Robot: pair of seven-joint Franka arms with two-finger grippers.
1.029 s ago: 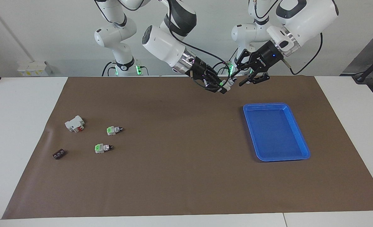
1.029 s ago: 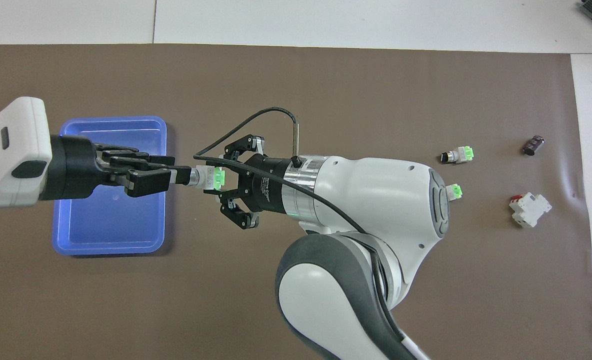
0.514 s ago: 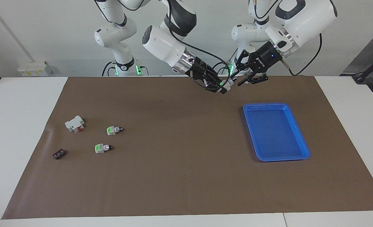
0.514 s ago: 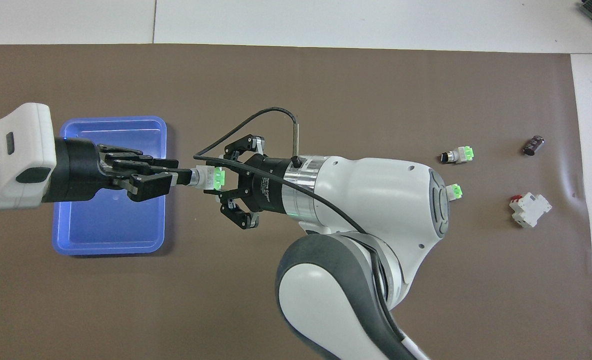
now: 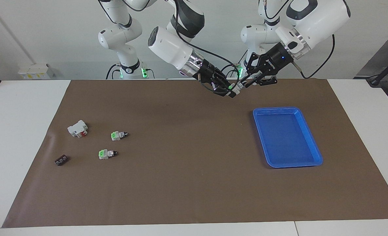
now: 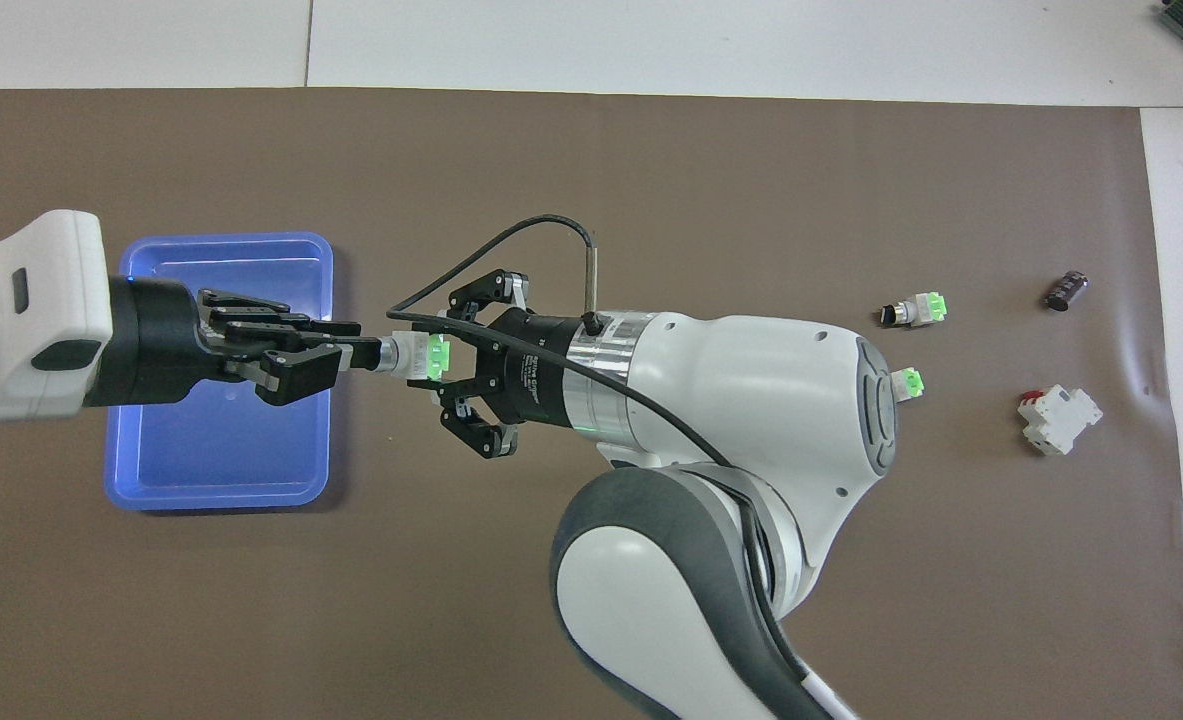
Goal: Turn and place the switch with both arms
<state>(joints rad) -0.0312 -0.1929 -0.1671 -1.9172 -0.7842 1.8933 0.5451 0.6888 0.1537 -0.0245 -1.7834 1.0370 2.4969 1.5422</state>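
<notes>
Brown matting [image 5: 187, 183] covers the counter in the facing view, and above its edge nearest the robots the two arms meet in the air. The right tool [image 5: 228, 90] comes in from the right arm's end with the switch [image 5: 235, 86] at its tip, its fingers closed on the green-capped end. The left tool [image 5: 253, 80] points at the switch's black knob end, its fingers drawn in around the knob; whether they press on it cannot be told. A blue tray [image 5: 313, 144] lies on the mat toward the left arm's end. Toward the right arm's end lie two more green-capped switches [image 5: 118, 134] [image 5: 106, 153], a white block with a red part [image 5: 78, 128] and a small dark flat piece [image 5: 61, 160].

From overhead, the switch [image 6: 418, 357] hangs level over bare mat just beside the tray [image 6: 151, 470], its green cap toward the right tool [image 6: 448, 362] and its knob toward the left tool [image 6: 343, 352]. The left tool's fingers reach the knob over the tray's rim. The right tool's outer links stand spread on either side of the switch's body. One spare switch [image 6: 913, 311] lies in full sight; the other [image 6: 907, 381] peeks out from under the right arm. The white block [image 6: 1058, 420] and the dark piece [image 6: 1066, 290] sit nearest the mat's end.
</notes>
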